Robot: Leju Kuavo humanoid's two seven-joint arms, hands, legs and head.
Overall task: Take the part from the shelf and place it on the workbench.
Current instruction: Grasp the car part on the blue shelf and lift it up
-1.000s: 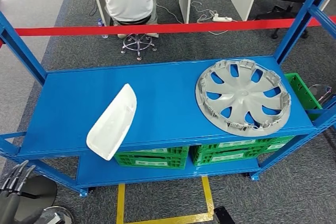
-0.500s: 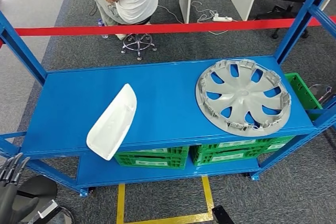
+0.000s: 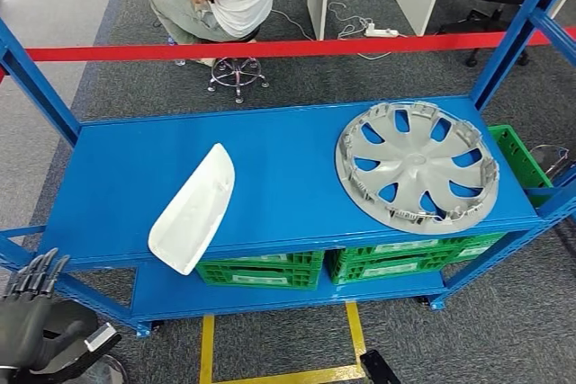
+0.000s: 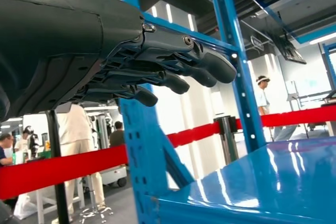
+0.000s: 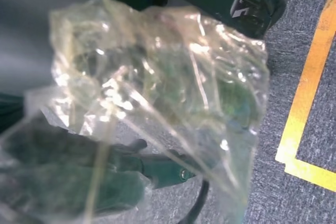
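White part (image 3: 192, 209) lay on the blue shelf (image 3: 285, 168), at its front edge and hanging a little over it, with a silver wheel cover (image 3: 416, 166) well apart to the right. You had nothing done yet: neither piece was lifted, and the workbench was out of sight. Your left robot hand (image 3: 27, 308) hovered low beside the shelf's left corner, fingers (image 4: 186, 69) spread and straight, holding nothing (the reach, grasp, carry and placing were all left, by my reading). Your right robot hand (image 5: 79, 177) sat behind crinkled clear plastic, so I could not tell its state. The green crates (image 3: 261, 270) below carried pale labels too small to read.
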